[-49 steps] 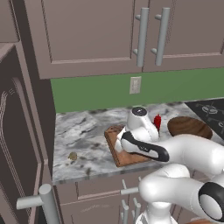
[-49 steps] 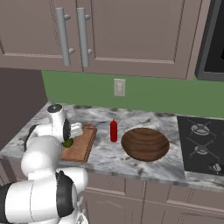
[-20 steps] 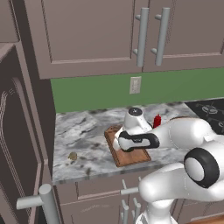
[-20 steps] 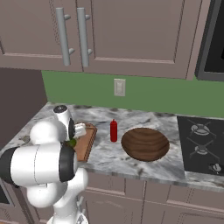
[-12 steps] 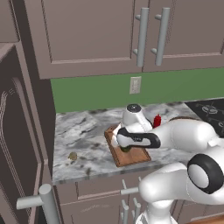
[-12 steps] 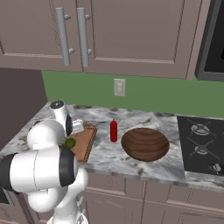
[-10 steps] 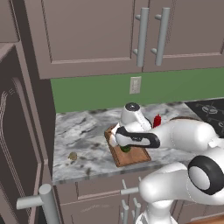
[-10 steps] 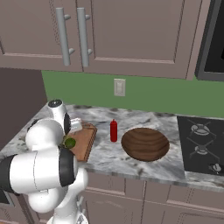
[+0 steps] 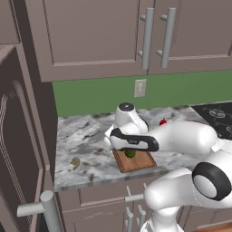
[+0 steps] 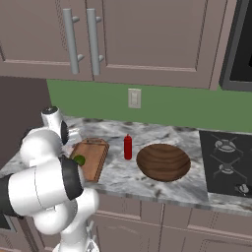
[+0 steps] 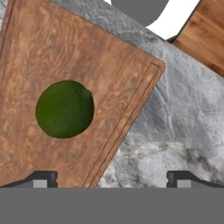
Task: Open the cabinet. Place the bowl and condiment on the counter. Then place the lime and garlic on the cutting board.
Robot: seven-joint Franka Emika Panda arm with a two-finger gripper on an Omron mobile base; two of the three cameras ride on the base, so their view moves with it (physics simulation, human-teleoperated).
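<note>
Off to one side of the open, empty hand (image 11: 111, 177), lime (image 11: 64, 108) sits on cutting board (image 11: 70, 78); garlic (image 9: 75, 161) well apart on worktop (image 9: 86, 136); condiment (image 10: 128, 146), bowl (image 10: 163, 161) beyond.

A white wall outlet (image 10: 134, 98) sat on the green backsplash (image 10: 187, 106), beneath wall cabinets (image 10: 142, 39) with paired grey handles (image 10: 81, 40). A black stovetop (image 10: 226, 162) lay far right.
</note>
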